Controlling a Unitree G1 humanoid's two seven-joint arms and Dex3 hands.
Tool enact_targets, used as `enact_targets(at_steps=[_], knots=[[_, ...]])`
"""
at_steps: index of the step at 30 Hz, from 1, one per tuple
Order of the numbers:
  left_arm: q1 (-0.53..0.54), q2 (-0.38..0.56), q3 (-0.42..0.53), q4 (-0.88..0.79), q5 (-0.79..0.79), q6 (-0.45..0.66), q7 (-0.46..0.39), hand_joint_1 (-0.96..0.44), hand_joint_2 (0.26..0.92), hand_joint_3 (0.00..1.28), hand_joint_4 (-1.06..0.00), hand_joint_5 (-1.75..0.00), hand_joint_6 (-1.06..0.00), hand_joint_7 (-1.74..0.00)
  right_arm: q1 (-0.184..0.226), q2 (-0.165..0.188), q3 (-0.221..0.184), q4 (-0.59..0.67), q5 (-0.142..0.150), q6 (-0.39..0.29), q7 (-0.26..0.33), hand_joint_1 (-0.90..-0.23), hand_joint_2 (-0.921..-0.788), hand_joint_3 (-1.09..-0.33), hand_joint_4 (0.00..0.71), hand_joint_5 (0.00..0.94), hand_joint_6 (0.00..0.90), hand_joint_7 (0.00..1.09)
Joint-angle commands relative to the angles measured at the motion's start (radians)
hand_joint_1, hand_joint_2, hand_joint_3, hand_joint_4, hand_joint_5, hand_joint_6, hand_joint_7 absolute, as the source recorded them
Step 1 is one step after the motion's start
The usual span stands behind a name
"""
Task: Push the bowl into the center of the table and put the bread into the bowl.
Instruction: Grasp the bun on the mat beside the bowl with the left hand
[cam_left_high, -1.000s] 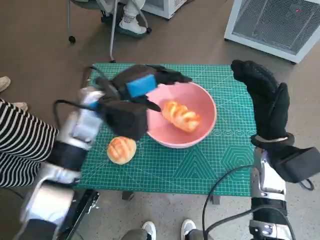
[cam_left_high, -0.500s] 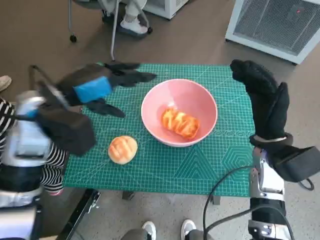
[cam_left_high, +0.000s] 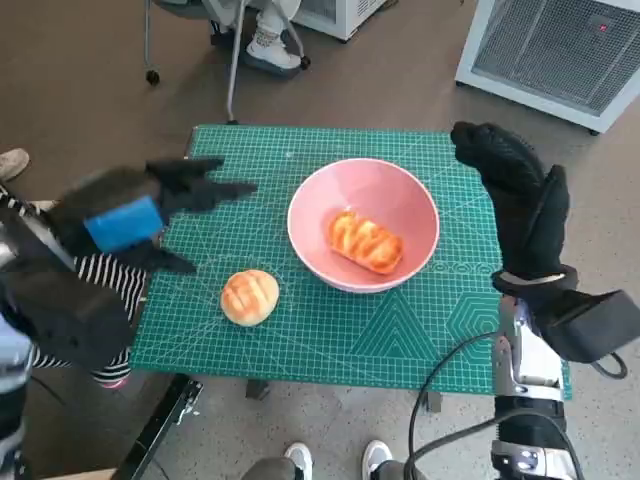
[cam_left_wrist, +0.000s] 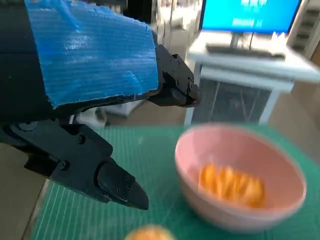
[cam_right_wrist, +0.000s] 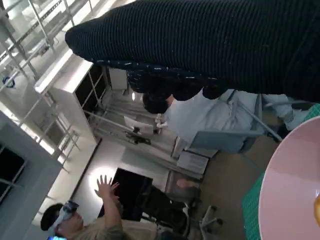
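Observation:
A pink bowl (cam_left_high: 363, 238) stands on the green cutting mat (cam_left_high: 420, 330), a little right of the middle, with a twisted golden bread (cam_left_high: 365, 242) inside it. A round bun (cam_left_high: 249, 296) lies on the mat to the bowl's front left. My left hand (cam_left_high: 140, 212) hangs blurred over the table's left edge, fingers spread and holding nothing. In the left wrist view its fingers (cam_left_wrist: 115, 182) are apart, with the bowl (cam_left_wrist: 240, 187) and the bread (cam_left_wrist: 232, 182) beyond them. My gloved right hand (cam_left_high: 520, 205) is raised by the bowl's right side, fingers extended, touching nothing.
A person in a striped sleeve (cam_left_high: 70, 290) stands at the table's left. A white appliance (cam_left_high: 560, 50) is on the floor at the far right, chair legs (cam_left_high: 235, 50) at the far side. Feet (cam_left_high: 335, 460) show below the front edge. The right wrist view shows a seated person (cam_right_wrist: 200, 110).
My left hand has drawn back from the bowl's left rim to over the table's left edge, empty. The bowl, bread and bun stay put. The right hand hardly moved.

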Motion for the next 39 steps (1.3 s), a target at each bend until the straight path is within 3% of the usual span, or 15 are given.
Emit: enact_targets(at_steps=[1, 11, 23, 30, 34, 38, 39], knots=[[0.052, 0.008, 0.001, 0.015, -0.01, -0.049, 0.007, -0.25, 0.756, 0.0, -0.22, -0.01, -0.39, -0.02, 0.011, -0.001, -0.003, 0.017, 0.018, 0.016, 0.018, -0.755, -0.921, -0.752, 0.187, 0.0, 0.039, 0.55], [0.098, -0.052, -0.117, 0.151, 0.1, -0.15, 0.076, -0.27, 0.767, 0.0, -0.23, 0.0, -0.37, -0.01, 0.012, -0.005, -0.007, 0.023, 0.021, 0.019, 0.027, -0.755, -0.921, -0.753, 0.183, 0.0, 0.038, 0.55], [0.014, -0.118, -0.246, 0.335, 0.214, -0.168, 0.109, -0.3, 0.784, 0.01, -0.22, 0.0, -0.35, 0.0, 0.015, -0.014, -0.007, 0.018, 0.029, 0.026, 0.039, -0.755, -0.921, -0.752, 0.181, 0.0, 0.037, 0.55], [-0.041, -0.192, -0.343, 0.519, 0.339, -0.214, 0.233, -0.19, 0.781, 0.0, -0.24, -0.01, -0.35, 0.0, 0.021, -0.017, -0.007, 0.013, 0.028, 0.027, 0.042, -0.755, -0.921, -0.75, 0.181, 0.0, 0.036, 0.55], [-0.076, -0.211, -0.392, 0.606, 0.401, -0.217, 0.274, -0.06, 0.799, 0.01, -0.33, -0.03, -0.42, -0.03, 0.03, -0.018, -0.008, 0.001, 0.031, 0.031, 0.044, -0.755, -0.921, -0.75, 0.18, 0.0, 0.037, 0.56], [-0.09, -0.205, -0.415, 0.623, 0.43, -0.207, 0.273, 0.01, 0.844, 0.02, -0.52, -0.07, -0.61, -0.13, 0.04, -0.023, -0.01, -0.012, 0.035, 0.035, 0.047, -0.755, -0.921, -0.75, 0.18, 0.0, 0.037, 0.56], [-0.089, -0.201, -0.416, 0.617, 0.432, -0.207, 0.271, -0.06, 0.859, 0.04, -0.57, -0.12, -0.62, -0.36, 0.043, -0.025, -0.01, -0.016, 0.036, 0.037, 0.047, -0.755, -0.921, -0.75, 0.18, 0.0, 0.037, 0.56]])
